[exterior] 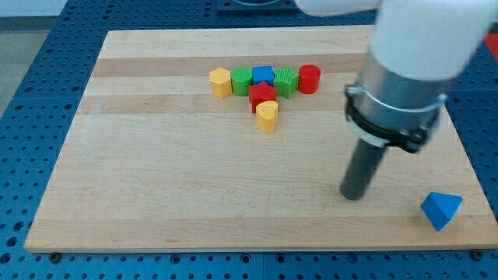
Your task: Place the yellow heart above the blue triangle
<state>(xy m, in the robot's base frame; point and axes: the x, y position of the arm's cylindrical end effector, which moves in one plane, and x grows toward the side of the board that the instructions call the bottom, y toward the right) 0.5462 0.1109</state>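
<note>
Under pale wooden board [156, 194], blue pegboard [31, 93]

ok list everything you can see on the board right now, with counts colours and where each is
yellow heart: 1, yellow, below the cluster at the view's top centre
red block: 1, red, shape unclear, touching the heart from above
yellow block: 1, yellow, row's left end
green blocks: 2, green, either side of the blue cube
blue cube: 1, blue, row's middle
red cylinder: 1, red, row's right end
blue triangle: 1, blue, view's bottom right corner
board: 1, light wood
my tip: 1, dark rod, left of the blue triangle, far from the heart
</note>
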